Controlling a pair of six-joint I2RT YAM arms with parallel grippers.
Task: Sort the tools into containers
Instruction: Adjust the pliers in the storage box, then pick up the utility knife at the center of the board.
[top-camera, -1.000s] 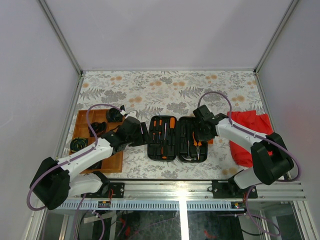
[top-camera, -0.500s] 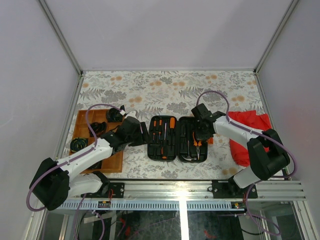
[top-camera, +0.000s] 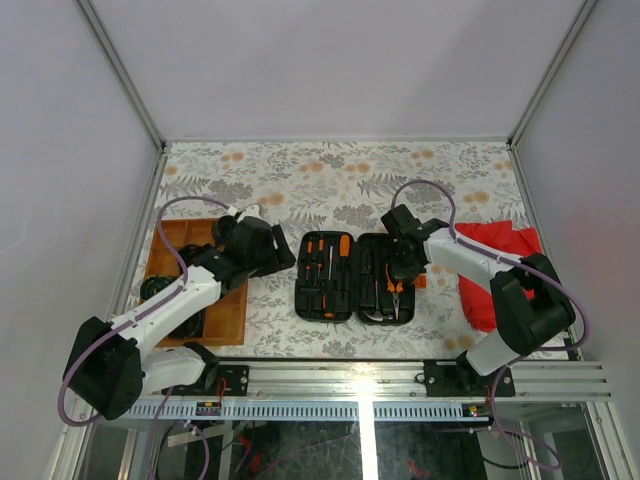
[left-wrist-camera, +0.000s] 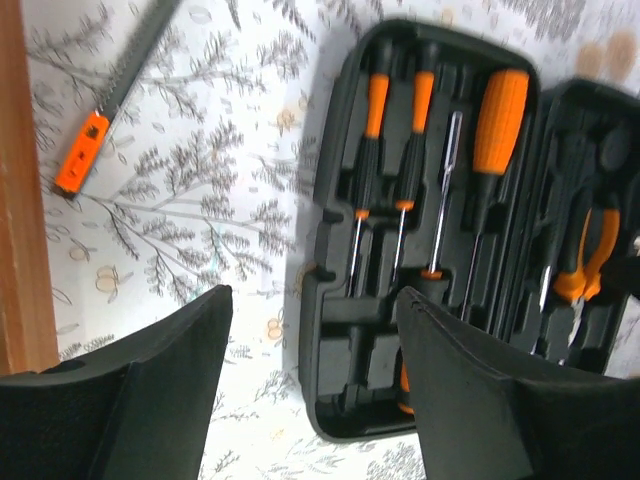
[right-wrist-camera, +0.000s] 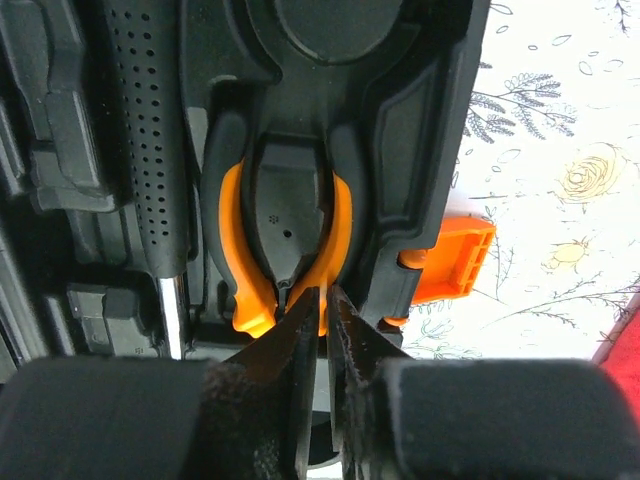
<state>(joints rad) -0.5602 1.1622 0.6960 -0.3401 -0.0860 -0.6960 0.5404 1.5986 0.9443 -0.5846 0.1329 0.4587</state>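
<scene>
The right tool (right-wrist-camera: 320, 300) is nearly shut at a handle of the pliers (right-wrist-camera: 235, 250), lying in the black case (right-wrist-camera: 420, 150), likely to seat or lift them; the left tool (left-wrist-camera: 312, 295) is held open and empty above the surface (left-wrist-camera: 200, 200)

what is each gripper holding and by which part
Left gripper: open, nothing held. Right gripper: jaws close together at the pliers' orange handle in the case; a grip cannot be told.

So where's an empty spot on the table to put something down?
The biggest bare patch is the flowery cloth beyond the tool case and wooden tray. A thin strip runs along the case's near side. It's crowded between tray and case, where the left gripper hovers, and by the red cloth.
</scene>
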